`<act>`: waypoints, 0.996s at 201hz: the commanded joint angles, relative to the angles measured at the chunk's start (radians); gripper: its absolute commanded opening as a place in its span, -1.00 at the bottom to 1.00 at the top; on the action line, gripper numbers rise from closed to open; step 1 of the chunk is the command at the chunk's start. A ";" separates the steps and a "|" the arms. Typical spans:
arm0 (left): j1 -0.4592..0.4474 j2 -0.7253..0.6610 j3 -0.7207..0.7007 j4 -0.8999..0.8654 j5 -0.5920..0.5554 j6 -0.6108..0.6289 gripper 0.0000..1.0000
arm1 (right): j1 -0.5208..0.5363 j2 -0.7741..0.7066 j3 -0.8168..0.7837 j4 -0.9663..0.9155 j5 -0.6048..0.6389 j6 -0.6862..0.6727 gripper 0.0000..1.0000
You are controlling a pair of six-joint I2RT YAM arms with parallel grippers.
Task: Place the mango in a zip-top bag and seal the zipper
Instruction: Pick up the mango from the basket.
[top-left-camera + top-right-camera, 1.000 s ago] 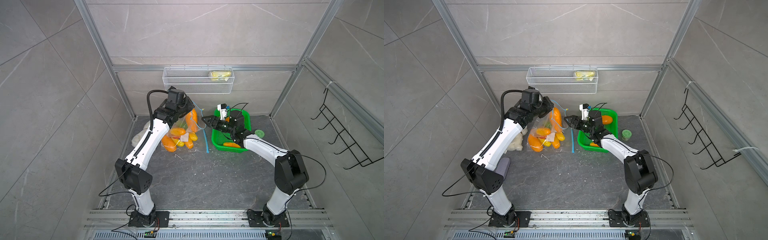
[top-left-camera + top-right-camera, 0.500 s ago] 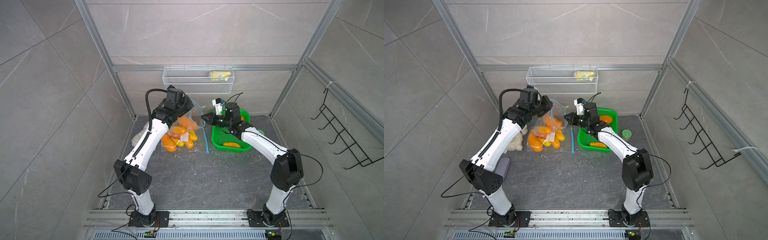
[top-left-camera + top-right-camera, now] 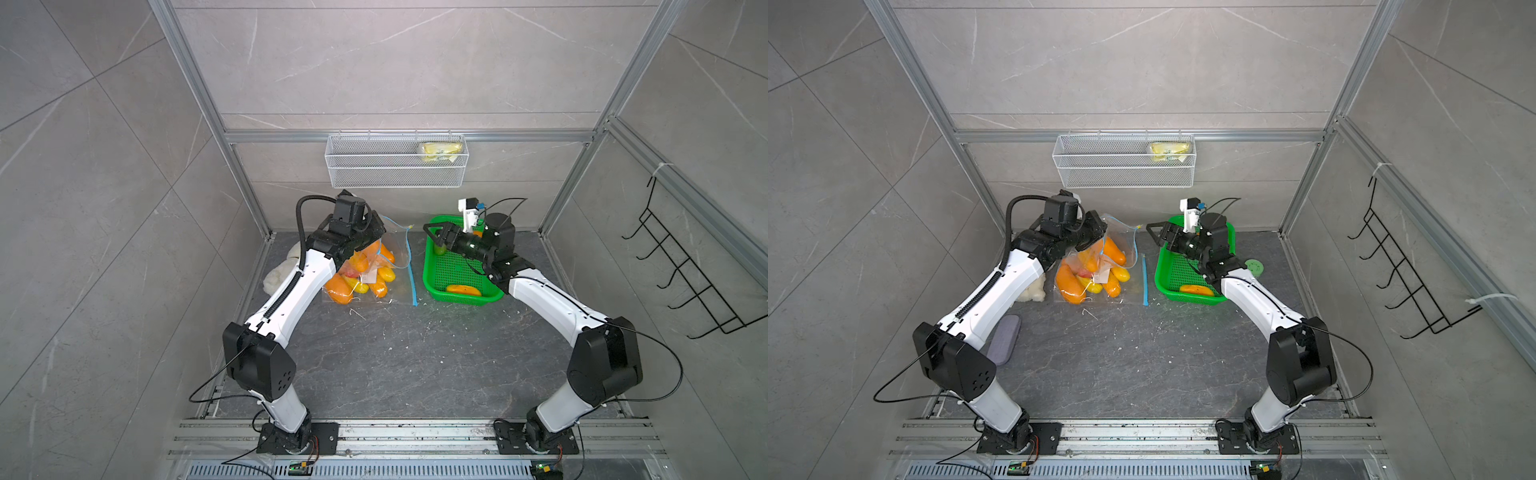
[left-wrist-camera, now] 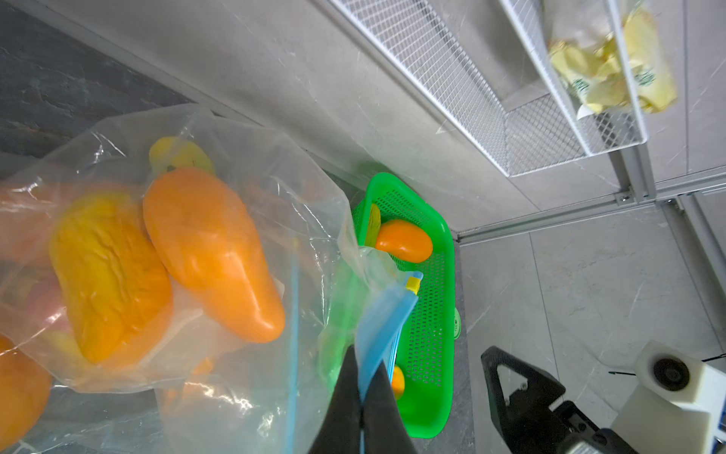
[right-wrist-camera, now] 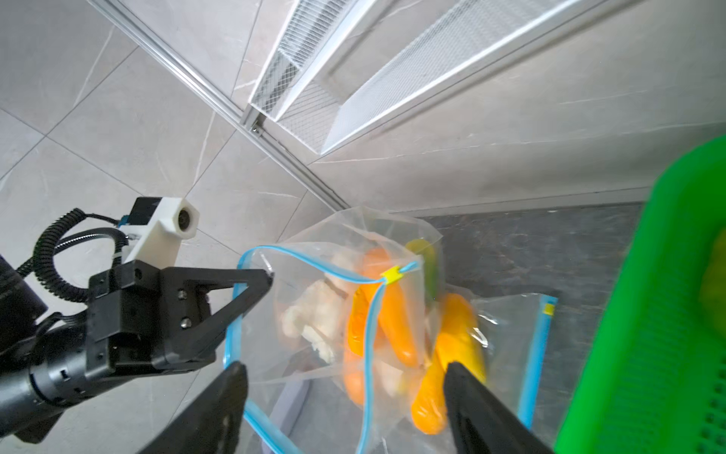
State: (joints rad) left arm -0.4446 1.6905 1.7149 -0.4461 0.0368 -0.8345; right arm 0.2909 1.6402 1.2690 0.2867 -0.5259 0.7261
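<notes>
A clear zip-top bag (image 3: 368, 270) (image 3: 1100, 266) with several orange and yellow mangoes (image 4: 212, 251) inside stands at the back left of the floor. My left gripper (image 4: 363, 363) (image 3: 374, 232) is shut on its blue zipper strip (image 4: 385, 314) and holds the mouth up. The mouth gapes open, with the yellow slider (image 5: 391, 274) at one end. My right gripper (image 5: 345, 373) (image 3: 432, 235) is open and holds nothing. It hovers between the bag and the green basket (image 3: 432, 286) (image 3: 1160, 282). More mangoes (image 3: 463, 289) (image 4: 404, 245) lie in the basket.
A second, flat zip bag with a blue zipper (image 3: 411, 274) lies between the held bag and the basket. A white cloth (image 3: 276, 276) and a grey pad (image 3: 1005, 345) lie at the left. A wire shelf (image 3: 395, 166) hangs on the back wall, a hook rack (image 3: 685, 282) on the right wall.
My right gripper stayed open near the bag mouth and drew back to the right. The orange mango high in the bag has sunk lower. The left gripper keeps its hold.
</notes>
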 commanded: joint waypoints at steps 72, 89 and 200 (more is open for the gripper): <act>0.004 -0.005 0.034 0.038 0.052 0.026 -1.00 | -0.040 0.431 0.430 -0.563 0.413 -0.147 0.58; 0.004 -0.016 0.028 0.038 0.046 0.032 -1.00 | -0.041 0.542 0.561 -0.642 0.423 -0.162 0.55; 0.003 -0.077 -0.039 0.077 0.068 0.031 -1.00 | 0.009 1.131 1.424 -1.166 0.482 -0.235 0.22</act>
State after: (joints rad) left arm -0.4442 1.6722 1.6733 -0.4152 0.0837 -0.8284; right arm 0.2844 2.7274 2.6495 -0.7406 -0.0742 0.4995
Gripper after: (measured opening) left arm 0.048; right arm 0.626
